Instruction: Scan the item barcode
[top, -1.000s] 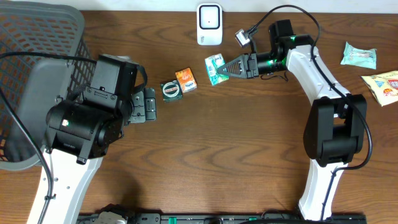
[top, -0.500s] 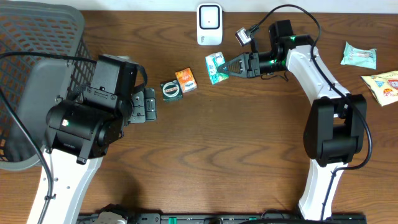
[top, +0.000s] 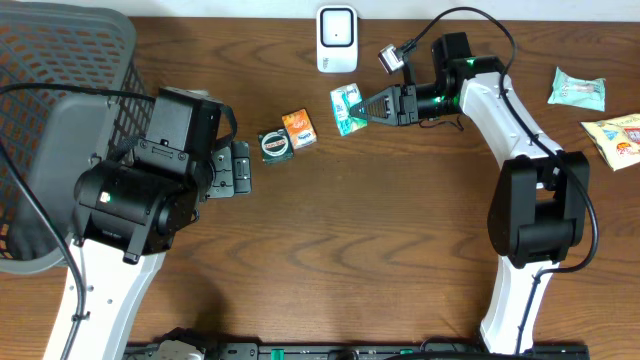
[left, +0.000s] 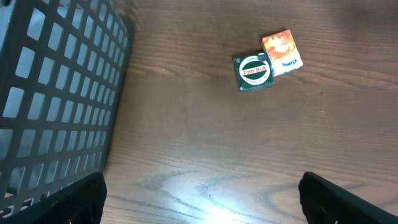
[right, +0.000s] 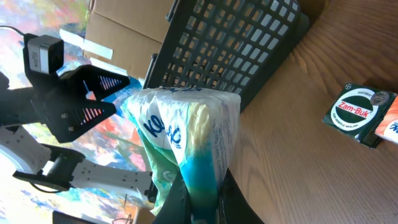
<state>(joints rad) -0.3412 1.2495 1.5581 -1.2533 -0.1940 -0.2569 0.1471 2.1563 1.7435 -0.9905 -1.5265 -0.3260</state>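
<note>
Overhead view first: the right gripper (top: 366, 107) is pinched shut on a green-and-white packet (top: 346, 108), holding it near the white scanner (top: 337, 39) at the far edge of the table, just short of it and not over it. So I'd say the pickup is done and what's left is actually presenting the barcode to the scanner. I can't tell from here whether any read has happened. The left gripper (top: 238, 170) sits spread wide beside the black basket (top: 60, 120), holding nothing. A Zam-Buk box (top: 274, 144) and an orange box (top: 299, 129) lie touching each other between the two arms, and a couple of snack packs (top: 577, 90) are off on the far right.

Left wrist view: both fingers sit wide apart at the bottom corners with bare wood between them. The Zam-Buk box (left: 254, 72) and orange box (left: 282, 51) are well ahead, and the basket (left: 56, 93) is on the left.

Right wrist view: the packet (right: 186, 134) is clamped at its lower edge and fills the middle of the frame. I can't spot a barcode on the side facing this camera.
</note>
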